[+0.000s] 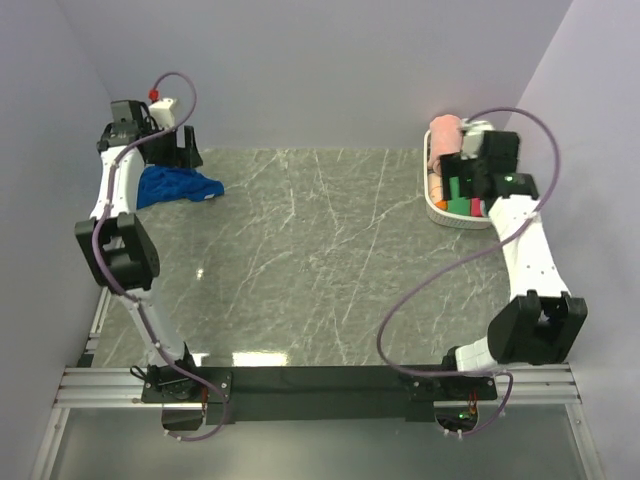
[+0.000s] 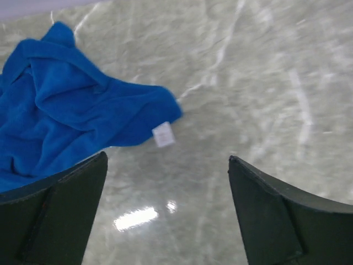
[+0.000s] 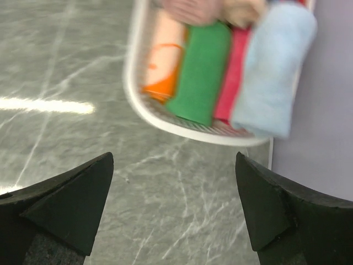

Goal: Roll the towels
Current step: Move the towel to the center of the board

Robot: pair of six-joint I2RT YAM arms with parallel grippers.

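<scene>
The royal blue towel [image 2: 66,116] lies crumpled on the marble table at the far left, its white label [image 2: 163,134] at the near edge; it also shows in the top view [image 1: 178,186]. My left gripper [image 2: 167,157] is open and empty, above the table just right of that towel, not touching it. The pale sky blue towel [image 3: 273,72] lies rolled at the right end of a white basket [image 3: 165,122]. My right gripper [image 3: 174,155] is open and empty, above the table just in front of the basket.
The basket [image 1: 440,212] stands at the far right by the wall and also holds rolled green [image 3: 201,72], red [image 3: 234,83] and peach-orange [image 3: 162,61] towels, with a pink roll [image 1: 445,130] at its far end. Walls close off the left, back and right.
</scene>
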